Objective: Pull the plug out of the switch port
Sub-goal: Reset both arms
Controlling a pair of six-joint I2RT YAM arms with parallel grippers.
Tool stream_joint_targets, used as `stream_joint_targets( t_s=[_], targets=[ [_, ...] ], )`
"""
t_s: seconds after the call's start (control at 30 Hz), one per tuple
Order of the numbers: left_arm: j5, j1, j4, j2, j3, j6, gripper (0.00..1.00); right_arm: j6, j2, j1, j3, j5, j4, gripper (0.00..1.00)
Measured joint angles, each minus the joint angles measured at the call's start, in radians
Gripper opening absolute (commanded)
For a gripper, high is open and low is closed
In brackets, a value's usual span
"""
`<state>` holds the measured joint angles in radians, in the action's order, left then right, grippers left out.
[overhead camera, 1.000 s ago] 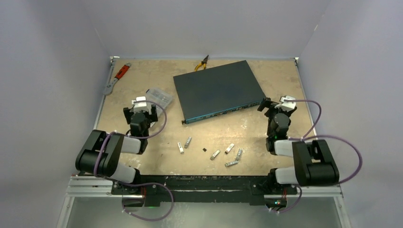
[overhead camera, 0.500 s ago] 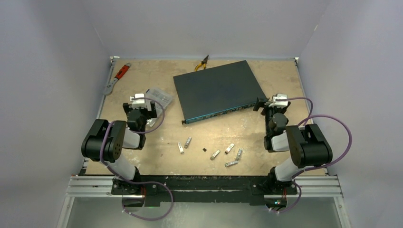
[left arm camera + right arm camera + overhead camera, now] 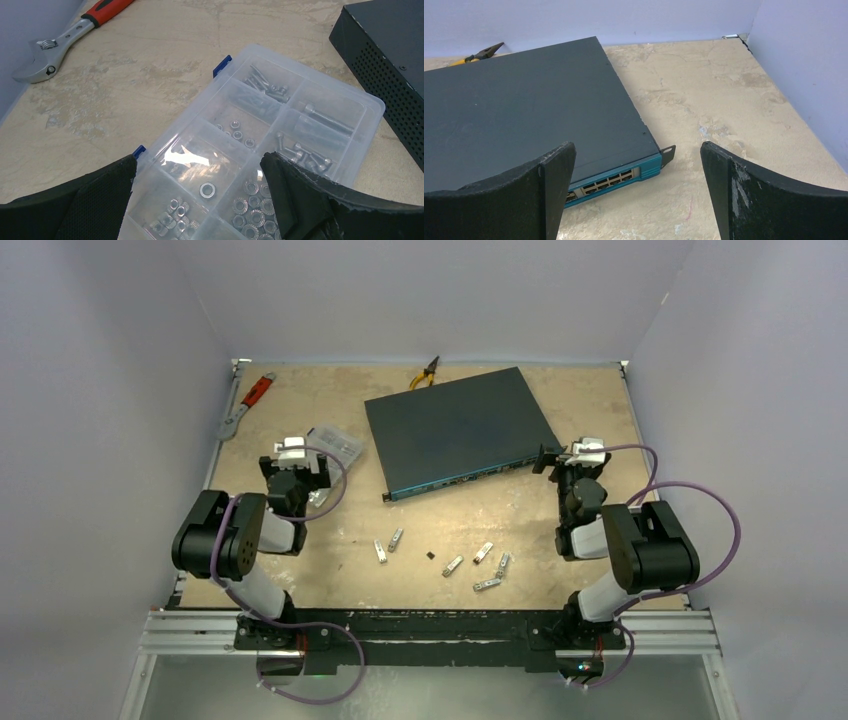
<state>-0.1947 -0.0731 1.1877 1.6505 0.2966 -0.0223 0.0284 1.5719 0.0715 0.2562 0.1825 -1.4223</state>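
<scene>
The switch (image 3: 455, 428) is a flat dark-teal box lying at an angle at the back middle of the table, with its blue-edged port face (image 3: 470, 476) turned toward the arms. In the right wrist view the switch (image 3: 519, 100) shows its right end, and the ports (image 3: 606, 181) there look empty. The rest of the row is hidden behind my finger. I cannot make out a plug. My right gripper (image 3: 572, 462) (image 3: 639, 200) is open and empty, just off the switch's right front corner. My left gripper (image 3: 296, 465) (image 3: 197, 200) is open and empty over a clear compartment box (image 3: 260, 145).
The clear box (image 3: 335, 445) of nuts and bolts sits left of the switch. Several small silver modules (image 3: 453, 564) and a tiny black part (image 3: 430, 555) lie near the front. A red-handled wrench (image 3: 245, 403) lies back left and yellow pliers (image 3: 425, 372) lie behind the switch. Walls enclose the table.
Over the last second both arms barely moved: the left gripper stayed over the clear box and the right stayed at the switch's right corner. Nothing has moved in the last half second.
</scene>
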Motion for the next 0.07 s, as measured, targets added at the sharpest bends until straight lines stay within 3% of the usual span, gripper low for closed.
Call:
stream_joint_targets(
  t_s=[0.07],
  targets=[
    [0.001,0.0,0.0,0.001,0.0,0.0,0.99,-0.002,0.0,0.0,0.0,0.0,0.0,0.99]
  ],
)
